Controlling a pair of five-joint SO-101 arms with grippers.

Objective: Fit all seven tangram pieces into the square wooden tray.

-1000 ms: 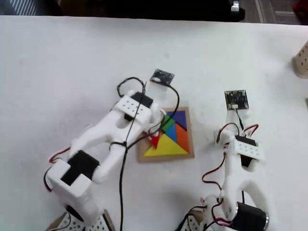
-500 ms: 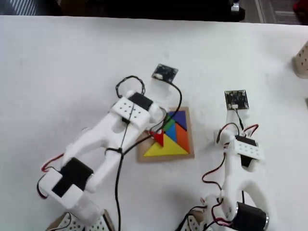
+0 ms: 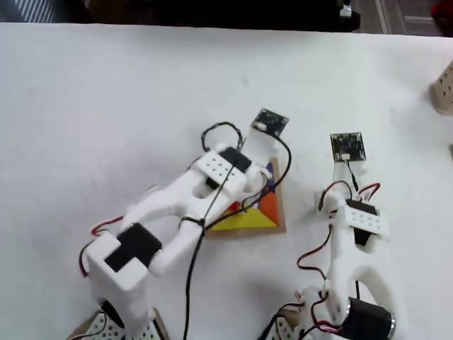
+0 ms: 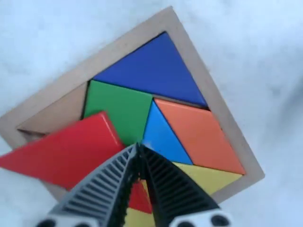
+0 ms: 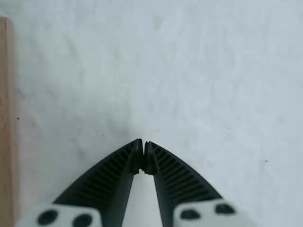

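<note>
The square wooden tray point(image 4: 211, 94) holds a blue triangle point(image 4: 151, 66), a green square point(image 4: 116, 111), a small light-blue triangle point(image 4: 163, 137), an orange parallelogram point(image 4: 199, 135) and a yellow piece point(image 4: 208, 177). A red triangle point(image 4: 66, 153) lies tilted across the tray's rim, beside a bare slot point(image 4: 57, 113). My left gripper point(image 4: 138, 150) is shut, its tip over the red triangle's edge by the green square. In the high view the left arm point(image 3: 219, 173) covers much of the tray point(image 3: 248, 231). My right gripper point(image 5: 143, 153) is shut above bare table beside the tray's edge point(image 5: 4, 118).
The right arm point(image 3: 357, 219) stands to the right of the tray. A tan perforated object point(image 3: 444, 88) sits at the table's right edge. The table's far side ends at a dark strip. Both arm bases stand along the near edge.
The left arm has swung right over the tray and now hides more of it, with the red triangle mostly under it. The right arm has not moved.
</note>
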